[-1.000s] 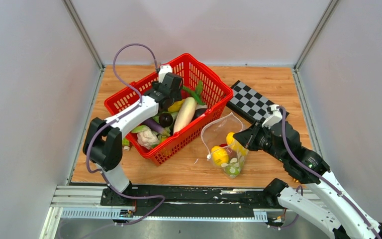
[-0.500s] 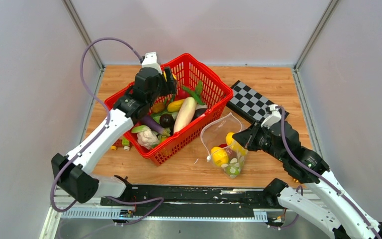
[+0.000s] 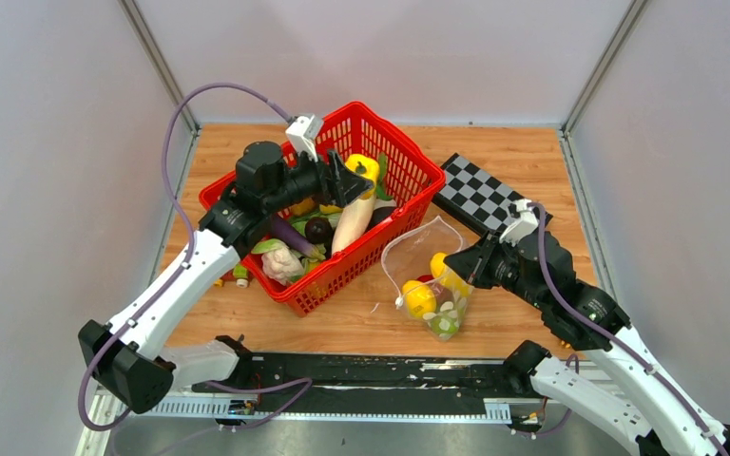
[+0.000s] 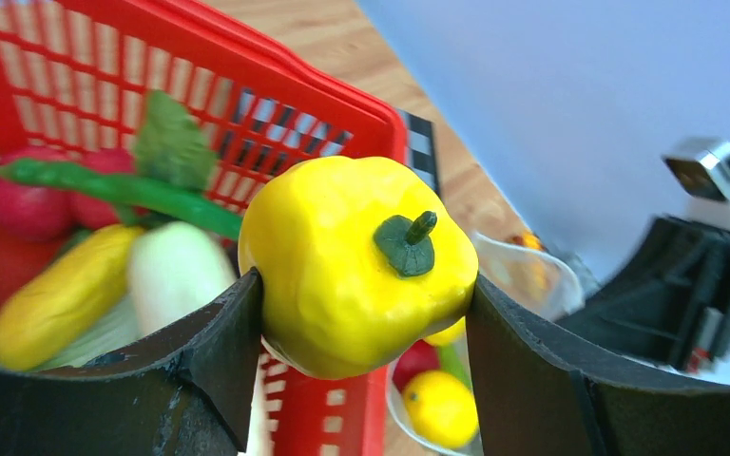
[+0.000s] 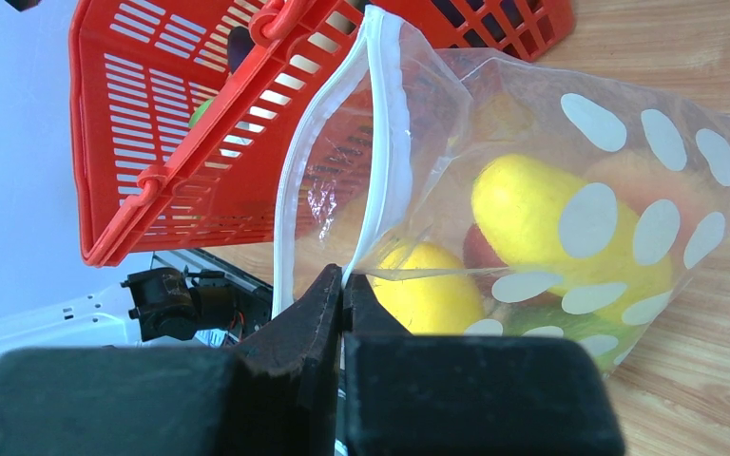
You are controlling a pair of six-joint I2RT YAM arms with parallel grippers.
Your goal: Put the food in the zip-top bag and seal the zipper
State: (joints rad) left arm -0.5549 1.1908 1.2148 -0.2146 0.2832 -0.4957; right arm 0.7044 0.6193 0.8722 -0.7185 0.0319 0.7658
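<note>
A yellow toy pepper (image 4: 342,275) with a green stem is pinched between the fingers of my left gripper (image 4: 366,287). In the top view this gripper (image 3: 354,179) holds the pepper (image 3: 364,168) above the red basket, pointing right toward the bag. The zip-top bag (image 3: 430,249) stands open on the table right of the basket, with a yellow lemon (image 3: 419,297) and other food inside. My right gripper (image 5: 344,285) is shut on the white zipper (image 5: 387,142) at the mouth edge and holds that edge up. The dotted bag (image 5: 627,142) shows yellow, red and green food.
The red basket (image 3: 405,142) holds several more toy vegetables, among them a white radish (image 3: 354,218) and a dark eggplant (image 3: 318,229). A checkerboard (image 3: 480,195) lies at the back right. Small toys (image 3: 238,275) lie left of the basket.
My left arm rose out of the basket and swung its gripper to the right with the yellow pepper in it. The right arm and the bag kept still.
</note>
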